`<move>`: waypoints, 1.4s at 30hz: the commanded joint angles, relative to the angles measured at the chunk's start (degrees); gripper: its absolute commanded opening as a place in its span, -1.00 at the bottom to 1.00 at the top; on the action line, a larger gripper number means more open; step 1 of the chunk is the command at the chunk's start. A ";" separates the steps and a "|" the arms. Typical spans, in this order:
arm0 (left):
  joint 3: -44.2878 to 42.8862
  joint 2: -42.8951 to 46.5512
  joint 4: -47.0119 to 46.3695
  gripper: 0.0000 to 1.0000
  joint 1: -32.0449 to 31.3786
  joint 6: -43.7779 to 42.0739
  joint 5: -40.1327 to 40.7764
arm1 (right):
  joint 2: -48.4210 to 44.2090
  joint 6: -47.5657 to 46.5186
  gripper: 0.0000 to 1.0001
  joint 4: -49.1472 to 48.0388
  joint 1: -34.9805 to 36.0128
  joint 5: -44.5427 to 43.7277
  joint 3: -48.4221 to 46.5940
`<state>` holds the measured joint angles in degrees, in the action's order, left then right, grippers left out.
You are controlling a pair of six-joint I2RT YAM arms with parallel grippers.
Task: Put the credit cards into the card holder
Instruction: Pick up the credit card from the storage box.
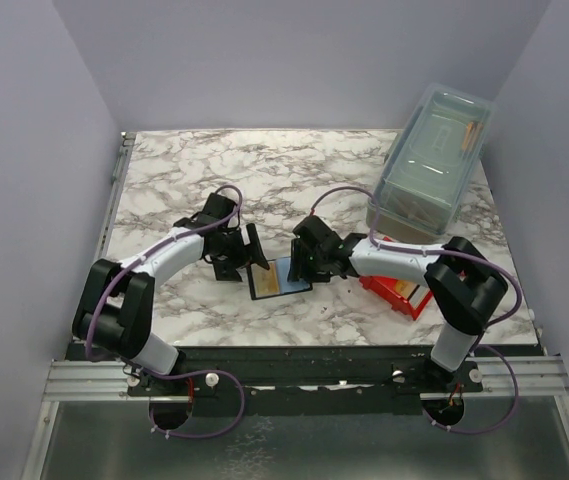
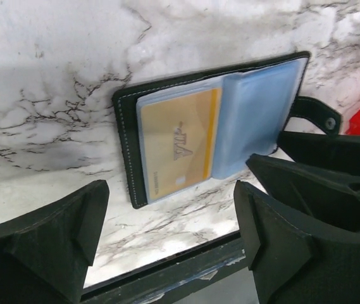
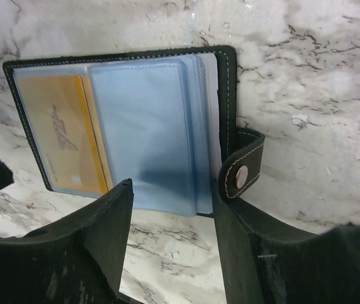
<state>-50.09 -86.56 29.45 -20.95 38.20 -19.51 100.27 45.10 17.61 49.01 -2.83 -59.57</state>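
The black card holder [image 1: 280, 280] lies open on the marble table between the two arms. An orange-gold credit card [image 2: 178, 145] sits inside its left clear sleeve, also seen in the right wrist view [image 3: 62, 136]. Pale blue sleeves [image 3: 145, 133] fill its right half, and a snap strap [image 3: 242, 172] sticks out on the right. My left gripper [image 1: 254, 250] is open and empty just left of the holder. My right gripper [image 1: 301, 262] is open and empty at the holder's right edge, its right finger [image 3: 255, 253] against the strap.
A red bin [image 1: 402, 290] lies under the right arm's forearm. A clear lidded box [image 1: 434, 165] stands tilted at the back right. The table's front edge [image 2: 167, 272] is close below the holder.
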 commanded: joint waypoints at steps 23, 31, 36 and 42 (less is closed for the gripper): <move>-17.71 -1.89 1.23 0.90 -3.15 -7.17 1.25 | -18.26 1.17 0.48 21.68 -0.23 -18.06 -4.82; -21.54 -7.38 -1.07 0.91 -11.10 -7.19 -0.86 | -37.10 15.58 0.67 40.18 -2.57 -27.53 4.14; -21.54 -8.44 -2.13 0.92 -12.86 -6.88 -3.16 | -40.89 23.22 0.68 44.34 -7.09 -29.63 8.45; -20.55 -7.83 -2.52 0.91 -14.43 -7.08 -2.78 | -34.88 20.61 0.67 41.25 -14.51 -29.09 8.90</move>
<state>-70.52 -94.70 28.29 -34.35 31.83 -20.82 61.21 64.47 58.24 38.57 -28.88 -50.24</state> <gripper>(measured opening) 0.955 0.834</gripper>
